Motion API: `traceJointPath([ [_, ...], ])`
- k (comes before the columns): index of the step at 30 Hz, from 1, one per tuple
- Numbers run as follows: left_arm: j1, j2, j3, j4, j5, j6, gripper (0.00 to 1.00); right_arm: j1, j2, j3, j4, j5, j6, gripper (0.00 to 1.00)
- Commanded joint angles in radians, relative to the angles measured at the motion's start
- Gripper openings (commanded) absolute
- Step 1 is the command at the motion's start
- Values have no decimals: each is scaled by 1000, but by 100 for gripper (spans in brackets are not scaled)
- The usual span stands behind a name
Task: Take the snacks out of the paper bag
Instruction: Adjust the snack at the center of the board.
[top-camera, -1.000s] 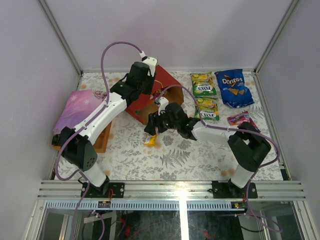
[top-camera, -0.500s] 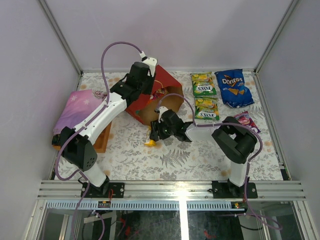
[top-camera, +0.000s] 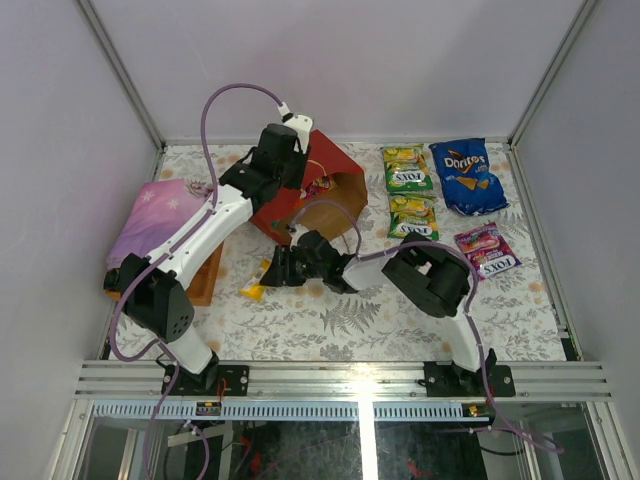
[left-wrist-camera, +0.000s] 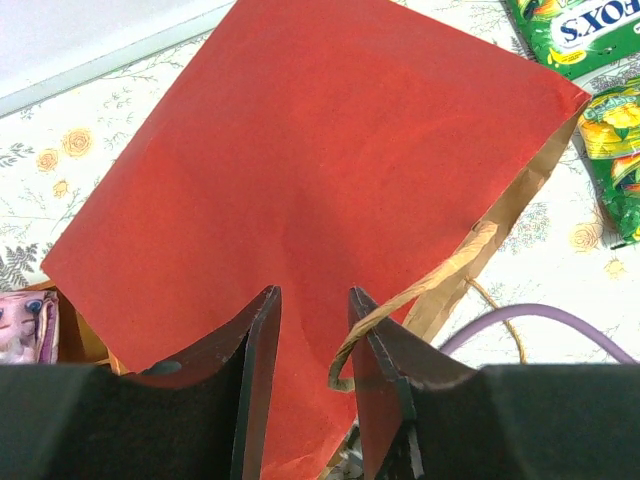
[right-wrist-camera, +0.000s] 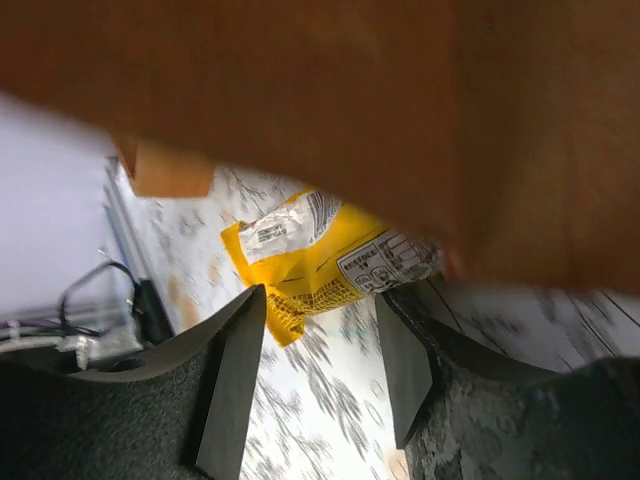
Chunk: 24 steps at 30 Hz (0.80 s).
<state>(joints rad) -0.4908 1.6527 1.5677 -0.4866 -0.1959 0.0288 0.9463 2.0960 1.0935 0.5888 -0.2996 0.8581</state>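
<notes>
A blue bag reads "Doritos". The far green-yellow packet, the near green-yellow packet and a pink packet each carry "FOX'S". In the left wrist view, that word shows whole at the frame edge. The small yellow packet bears a white label in print too fine to read.

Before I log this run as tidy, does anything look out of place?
The paper bag lies tipped on its side, mouth open, and a yellow packet is off alone at the right gripper, far from the other snacks lined up on the right.
</notes>
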Motion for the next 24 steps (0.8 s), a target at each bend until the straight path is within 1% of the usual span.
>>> traceJointPath([
  [1,6,-37,-10,36,-16,18,33,41,115,117,34,-4,179,57],
  [5,10,-43,-14,37,-21,20,34,88,154,252,-34,33,147,60],
  [7,12,-44,-14,39,-18,20,34,96,168,305,-48,7,133,63],
  [9,11,-43,-14,37,-19,20,34,99,156,306,-17,-13,120,66],
  [10,12,-44,-14,37,-18,20,34,100,140,288,4,-26,105,69],
  [12,11,-43,-16,38,-16,20,34,100,90,222,57,-48,70,80],
  [13,13,-44,-18,39,-17,20,34,101,55,172,87,-49,47,90],
  [14,14,-43,-19,39,-20,22,34,100,15,114,114,-45,16,97],
  [15,14,-43,-20,40,-22,21,34,100,-46,46,126,-34,-18,100],
  [17,18,-42,-21,42,-22,20,34,100,-130,-75,143,-1,-103,99],
  [19,20,-44,-21,48,-18,17,34,100,-252,-199,173,55,-170,99],
  [22,23,-61,-34,69,-13,8,33,99,-400,-339,170,183,-261,99],
  [24,26,-74,-46,84,-8,3,33,79,-480,-387,141,291,-320,99],
])
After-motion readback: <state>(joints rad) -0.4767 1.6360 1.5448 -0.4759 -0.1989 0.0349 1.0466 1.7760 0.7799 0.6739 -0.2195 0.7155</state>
